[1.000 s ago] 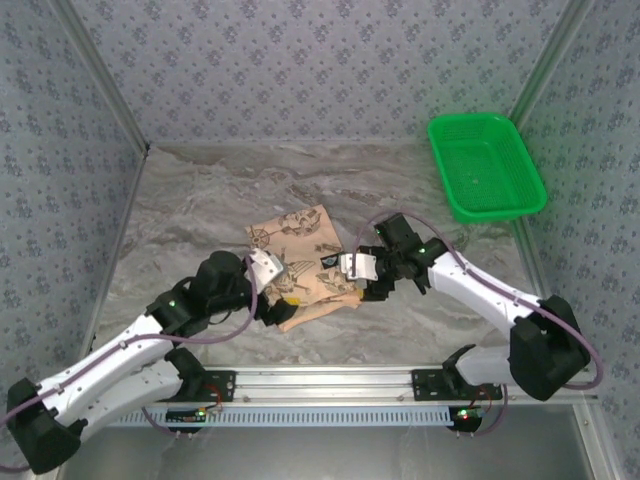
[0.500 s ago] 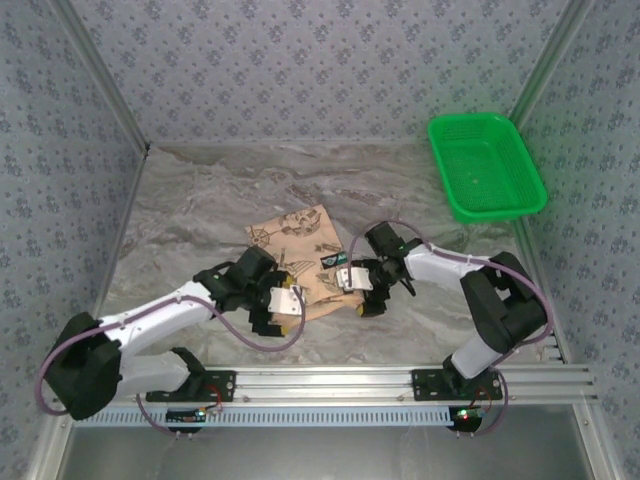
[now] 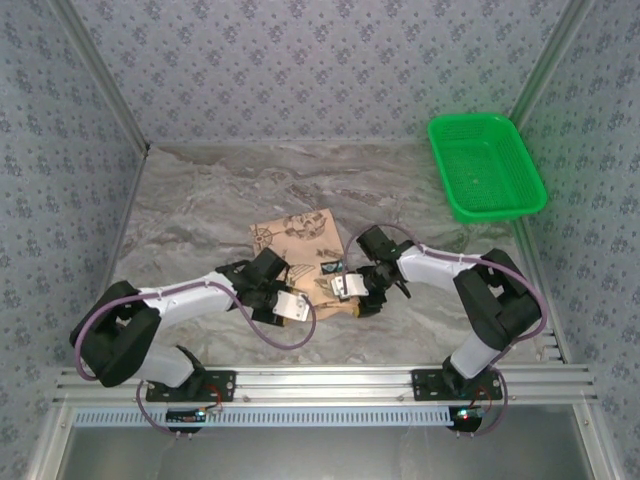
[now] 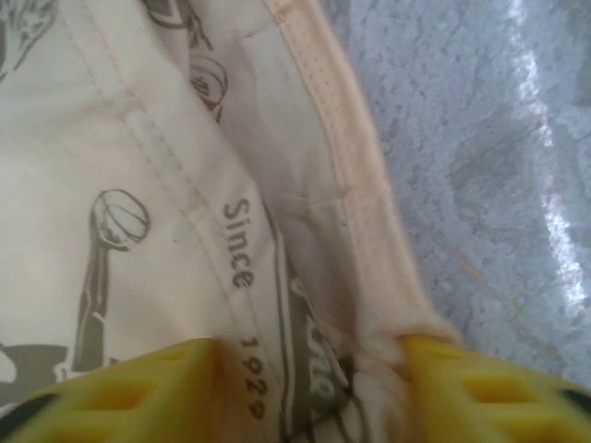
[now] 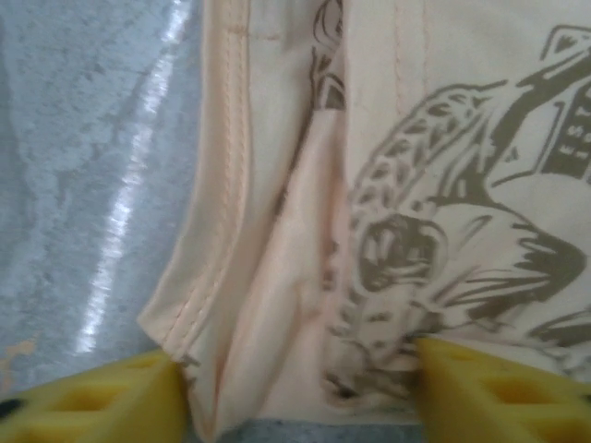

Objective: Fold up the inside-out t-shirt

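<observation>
Starting at the left pincer [image 4: 309, 383]: partway open, with yellow pads [image 4: 120, 392] pressed down on the inside-out t-shirt [image 3: 293, 238] astride its stitched hem. Has cloth puckering up against the right-hand pad. Doesn't look clamped tight, more like straddling. Can read "Since" printed along a seam just ahead of the pads.

Same deal at the right pincer [image 5: 300, 397]: roughly half open and planted over the hem, with wrinkled cloth in the gap. Can't see a clear pinch there either.

Moving out, seen from above: parked close together at the shirt's near edge, left on the near-left corner, right on the near-right.

As for the shirt itself: folded into a compact rectangle and lying flat around the middle of the marble-look counter [image 3: 190, 200]. Runs lengthwise far to near, skewed a bit so the near end leans right. Shows dark emblems on top.

Further out, in the far-right corner: a green basket [image 3: 487, 165], well apart from the shirt.
</observation>
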